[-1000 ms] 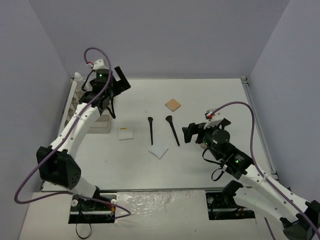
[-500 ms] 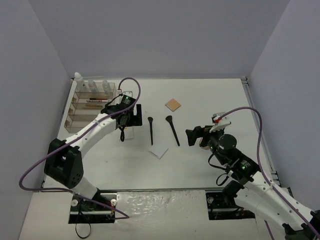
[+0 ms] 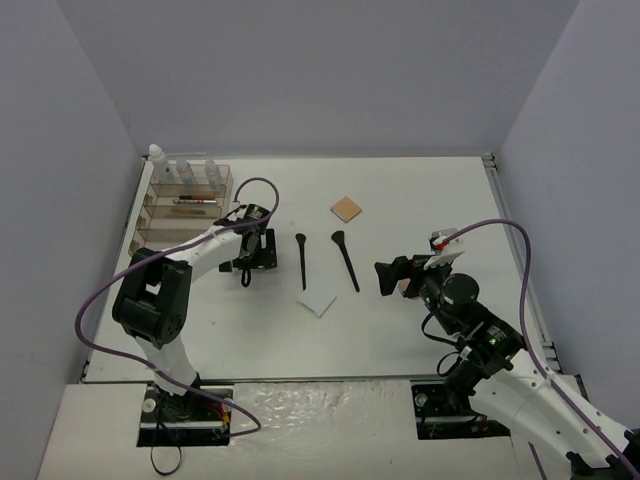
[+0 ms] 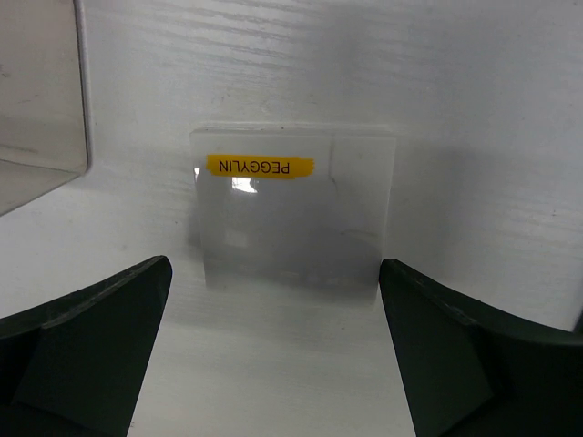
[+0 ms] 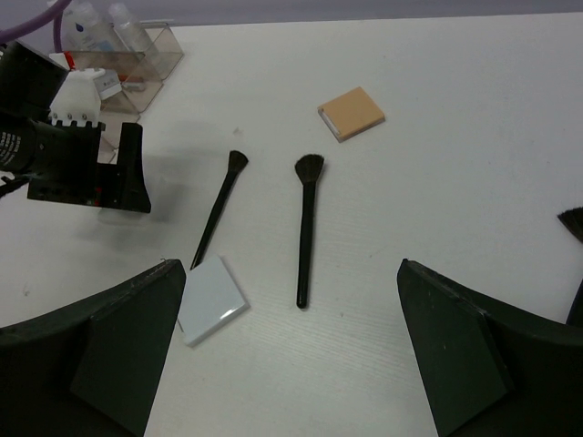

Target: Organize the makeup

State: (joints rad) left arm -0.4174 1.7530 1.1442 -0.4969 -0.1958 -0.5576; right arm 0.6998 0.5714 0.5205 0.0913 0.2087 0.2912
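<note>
My left gripper (image 3: 255, 250) is open and low over the table, its jaws straddling a white square pad with a yellow label (image 4: 291, 214) that lies flat just ahead of the fingertips. In the top view the gripper hides that pad. Two black brushes (image 3: 301, 260) (image 3: 345, 260) lie side by side mid-table. A second white square pad (image 3: 318, 301) lies below them and a tan square compact (image 3: 346, 209) above them. My right gripper (image 3: 392, 275) is open and empty, held above the table to the right of the brushes. In the right wrist view the brushes (image 5: 305, 228) and the second pad (image 5: 211, 299) lie between its fingers.
The clear tiered organizer (image 3: 180, 205) stands at the back left, with small bottles (image 3: 185, 170) on top and red lip tubes (image 3: 190, 200) in a lower tier. Its corner (image 4: 41, 109) shows left of the left gripper. Another brush tip (image 5: 572, 221) shows at the right edge.
My left arm has swung down from above the organizer to the table and now sits over the labelled white pad. My right gripper has drifted slightly right.
</note>
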